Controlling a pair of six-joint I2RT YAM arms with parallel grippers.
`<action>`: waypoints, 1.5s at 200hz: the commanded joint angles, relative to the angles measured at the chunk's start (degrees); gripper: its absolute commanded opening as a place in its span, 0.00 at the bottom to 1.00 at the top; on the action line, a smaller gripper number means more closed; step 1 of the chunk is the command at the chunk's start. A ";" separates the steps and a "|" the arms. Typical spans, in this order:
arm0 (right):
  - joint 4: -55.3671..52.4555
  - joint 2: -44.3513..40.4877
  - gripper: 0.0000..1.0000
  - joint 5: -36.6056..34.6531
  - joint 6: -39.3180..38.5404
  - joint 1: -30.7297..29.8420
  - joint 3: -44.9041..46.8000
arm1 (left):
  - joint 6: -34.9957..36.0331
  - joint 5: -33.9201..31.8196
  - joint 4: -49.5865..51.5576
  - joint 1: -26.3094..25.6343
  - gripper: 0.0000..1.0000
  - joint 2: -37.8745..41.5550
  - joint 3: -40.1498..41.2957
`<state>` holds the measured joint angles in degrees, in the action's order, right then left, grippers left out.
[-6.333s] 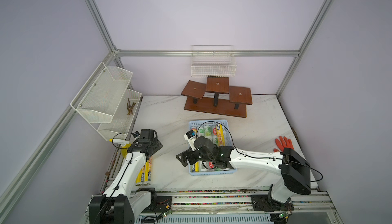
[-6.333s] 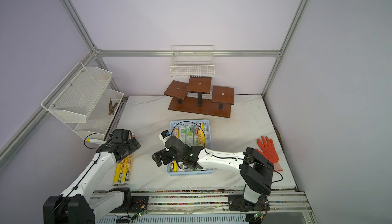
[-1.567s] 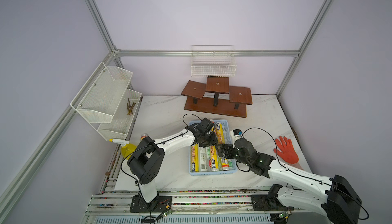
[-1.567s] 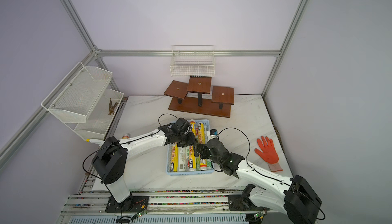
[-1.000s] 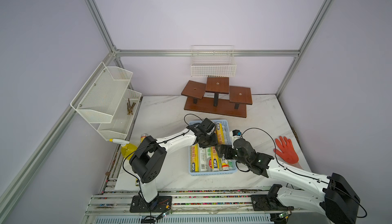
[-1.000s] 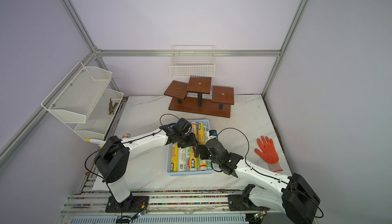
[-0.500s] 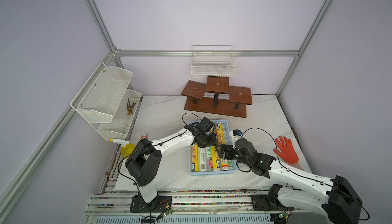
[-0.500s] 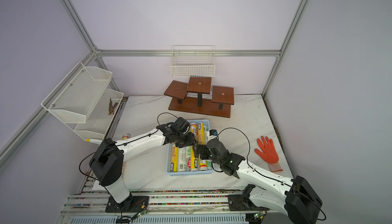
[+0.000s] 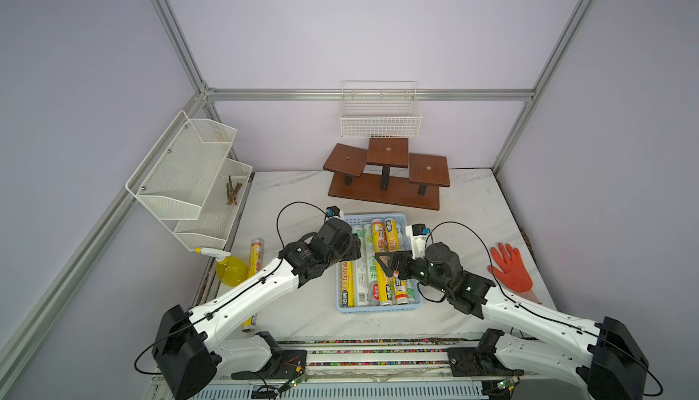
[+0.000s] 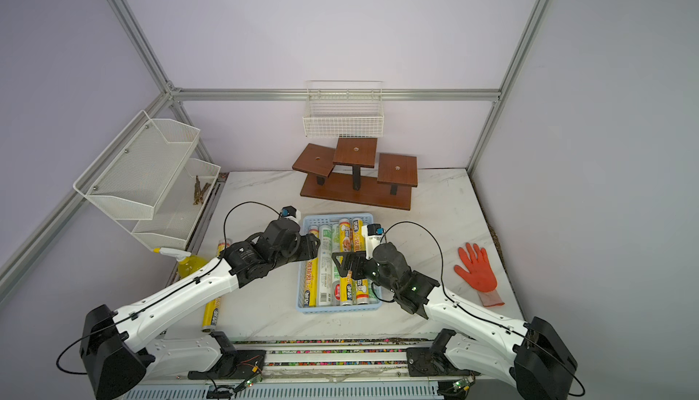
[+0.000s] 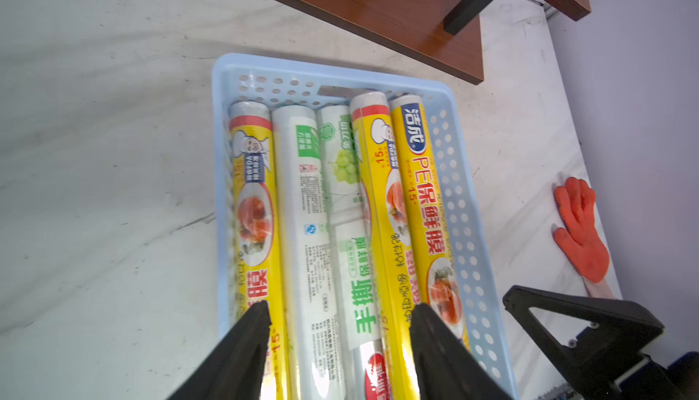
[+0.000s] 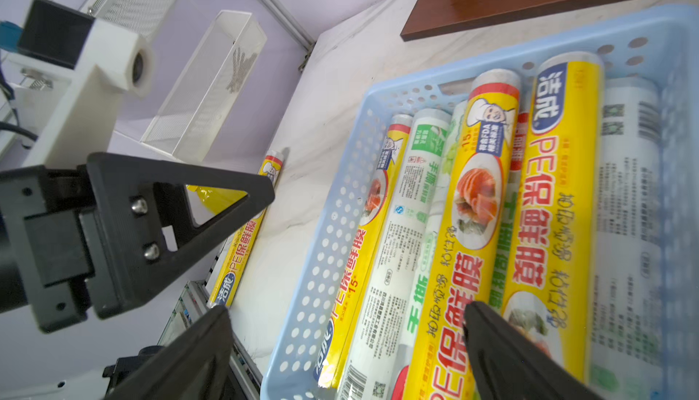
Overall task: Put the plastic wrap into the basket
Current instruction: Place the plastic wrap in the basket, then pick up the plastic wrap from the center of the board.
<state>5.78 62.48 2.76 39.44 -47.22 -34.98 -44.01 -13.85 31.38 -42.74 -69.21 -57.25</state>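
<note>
The marble bench (image 9: 302, 197) carries the whole job, and the light blue basket (image 9: 378, 308) sits at its middle, between the two arms. The plastic wrap (image 9: 380, 239) lies lengthwise in the basket, packed wall to wall, with at least one yellow roll riding on top of the others. One yellow roll (image 9: 256, 250) is outside it on the bench, at the left edge, partly under the left forearm and just beside the yellow spray bottle (image 9: 230, 271). The left fingers (image 11: 246, 345) hang over the basket's left half, parted, with nothing between them. The right fingers (image 12: 503, 349) are spread wide over the middle rolls and are likewise empty. In my judgement the step in hand is clearing the left arm from the basket so it can fetch that last roll. It should rise straight up before swinging, or a fingertip may catch the upper roll or the perforated wall. The right arm is close alongside and should hold off or back away first. The outside roll wants gripping across its axis at mid-length, clear of the bottle. It should be laid parallel to the rest in a trough between two rolls, as the load looks apt to roll.
</note>
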 commanded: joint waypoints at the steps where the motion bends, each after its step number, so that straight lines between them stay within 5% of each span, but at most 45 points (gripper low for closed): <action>1: 2.42 3.82 0.99 2.08 -3.02 -2.97 -4.39 | 2.91 -10.38 0.62 0.97 0.64 3.82 1.91; 64: 0.15 15.87 0.99 3.20 -9.30 -10.77 -13.61 | 0.06 -20.81 13.86 10.08 0.73 8.52 5.86; 129: 1.04 22.26 0.99 5.08 -9.88 -13.36 -17.66 | -4.08 -16.79 14.60 30.22 0.94 11.23 13.31; 162: 1.51 22.78 0.99 5.05 -9.21 -13.44 -17.49 | -3.77 -17.12 12.73 36.25 1.00 8.45 15.76; 225: 1.34 22.99 0.99 4.65 -8.72 -13.44 -17.91 | -1.21 -14.58 9.71 41.69 1.00 -5.34 14.13; 300: 1.51 24.60 0.99 5.05 -8.08 -13.42 -18.72 | 0.54 -12.26 7.72 44.63 1.00 -10.50 13.53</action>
<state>6.09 86.41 7.42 30.89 -60.29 -52.42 -44.75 -28.34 41.10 0.51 -79.02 -42.68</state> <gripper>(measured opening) 0.991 0.997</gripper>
